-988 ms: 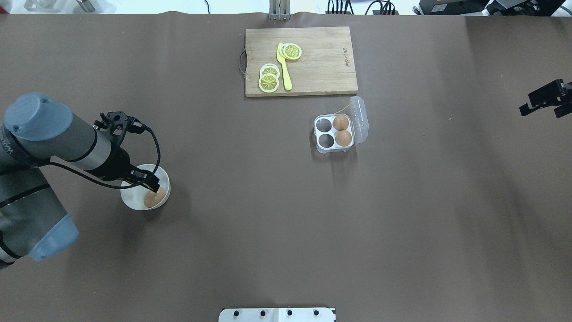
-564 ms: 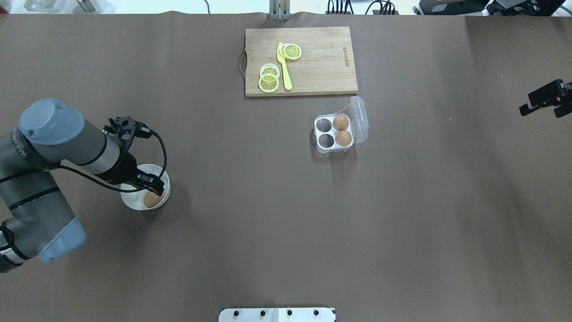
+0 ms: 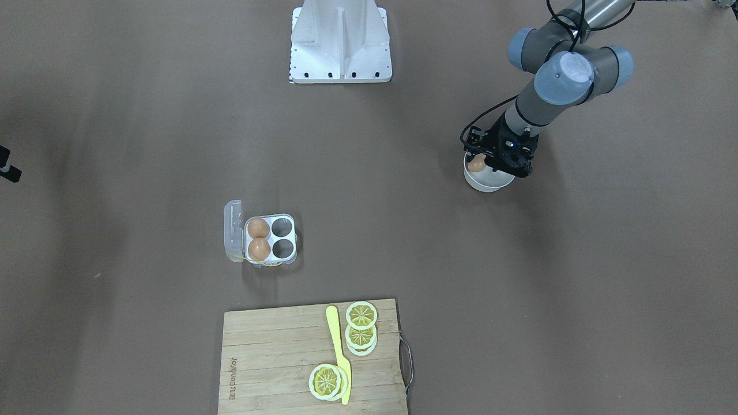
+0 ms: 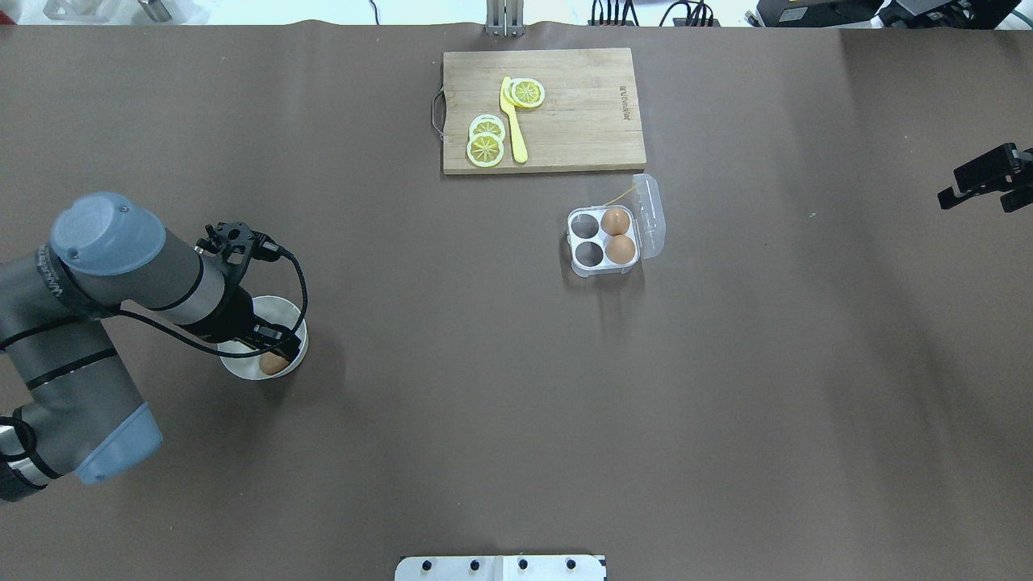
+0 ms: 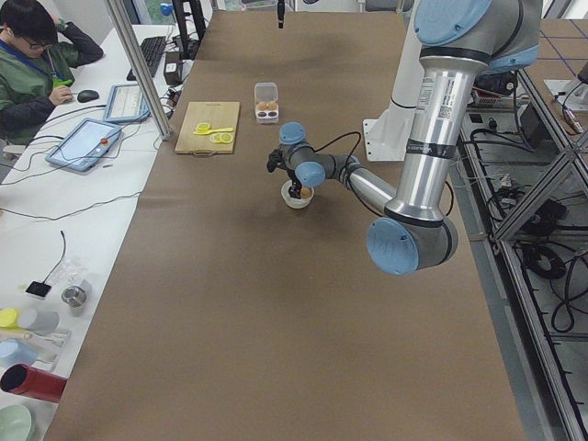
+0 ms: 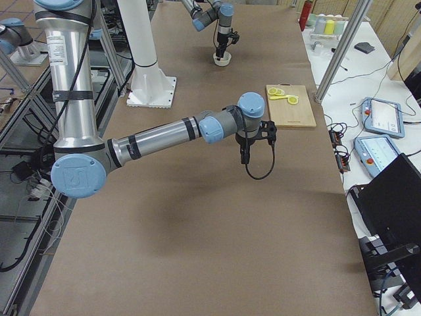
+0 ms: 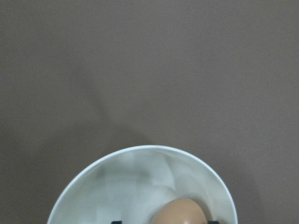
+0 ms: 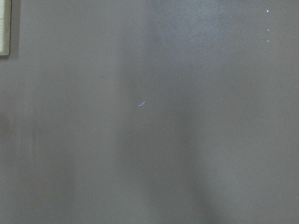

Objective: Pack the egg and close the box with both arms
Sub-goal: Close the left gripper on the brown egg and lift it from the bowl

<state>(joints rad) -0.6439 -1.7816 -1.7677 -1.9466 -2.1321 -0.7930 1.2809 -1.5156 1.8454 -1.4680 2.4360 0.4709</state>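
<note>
Egg point(image 3: 476, 164), smooth and orange-brown, lies in the round white bowl point(image 3: 487, 184) in the front-facing view, at its 10 o'clock side, under the black left gripper point(image 3: 482, 167). Well away at 8 o'clock stands the box point(image 3: 282, 237): a white four-cell tray with its clear lid point(image 3: 232, 230) hinged open at 9 o'clock, two matching eggs point(image 3: 258, 228) in the cells on that side and dark round cells beside them. Overhead now: egg at the bowl's 5 o'clock, gripper over it, and the right gripper point(image 4: 984, 181) out at the table's 3 o'clock edge; it is spread wide. A wooden cutting board point(image 4: 565, 121) with ridged lemon slices point(image 4: 486, 148) and a yellow plastic knife point(image 4: 513, 121) sits at 11 o'clock from the box. Left wrist view: glossy bowl rim, rounded egg top, a black fingertip point(image 7: 116, 222) on either side, spread wide, one clear of the shell. Right wrist view: matte brown table cover point(image 8: 149, 140).
</note>
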